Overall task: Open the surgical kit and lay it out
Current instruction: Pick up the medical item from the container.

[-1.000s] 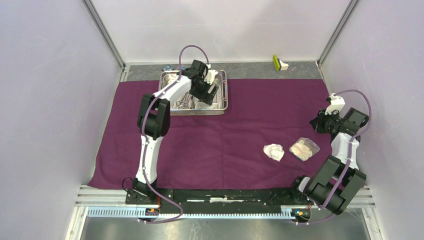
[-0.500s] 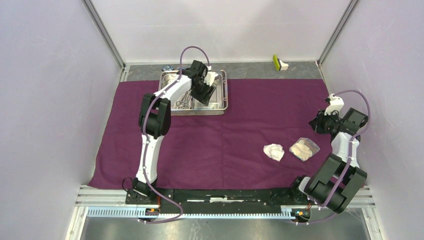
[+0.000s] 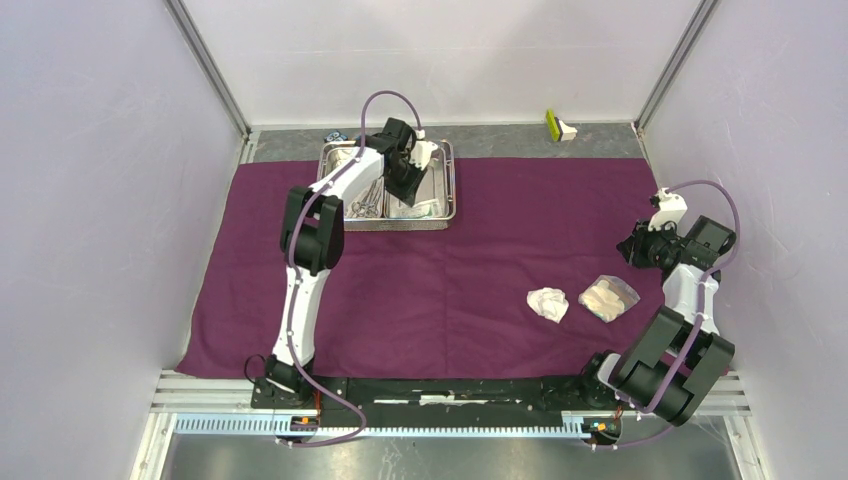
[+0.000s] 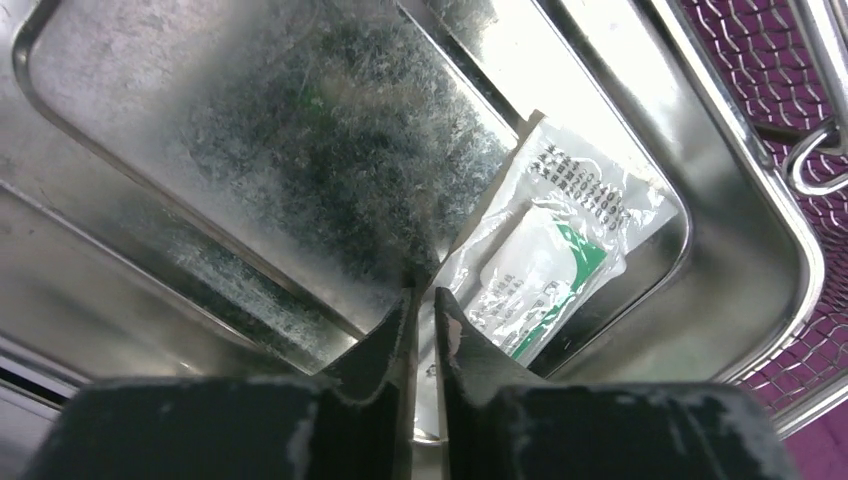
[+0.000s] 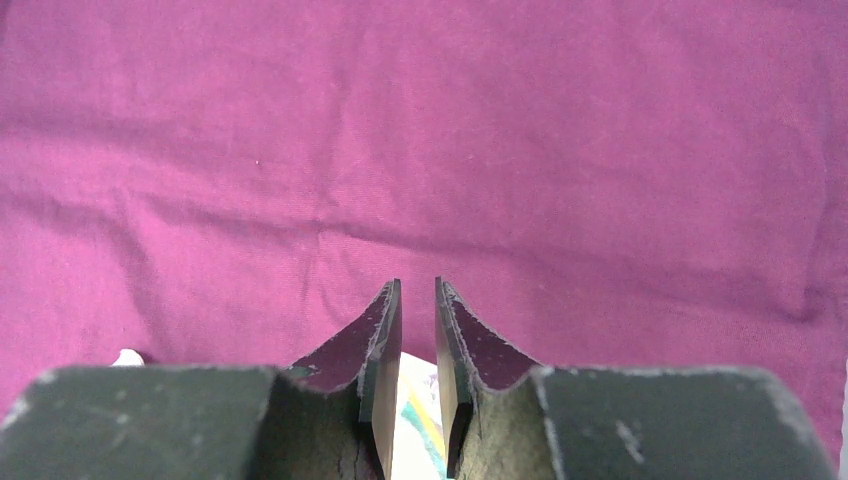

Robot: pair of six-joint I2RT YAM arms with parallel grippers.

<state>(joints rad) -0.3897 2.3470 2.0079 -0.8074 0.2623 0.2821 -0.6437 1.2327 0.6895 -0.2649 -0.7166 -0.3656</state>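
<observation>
Packet, white sealed, green-marked | in shiny steel tray corner | print unreadable | left gripper fingers pinch packet edge | right gripper fingers narrowly apart, grip uncertain.

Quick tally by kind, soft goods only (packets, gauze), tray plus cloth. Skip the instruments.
sealed packet, in the steel tray: 1
loose gauze wad, on the purple cloth: 1
clear-wrapped pack, on the cloth: 1
Total: 3
</observation>
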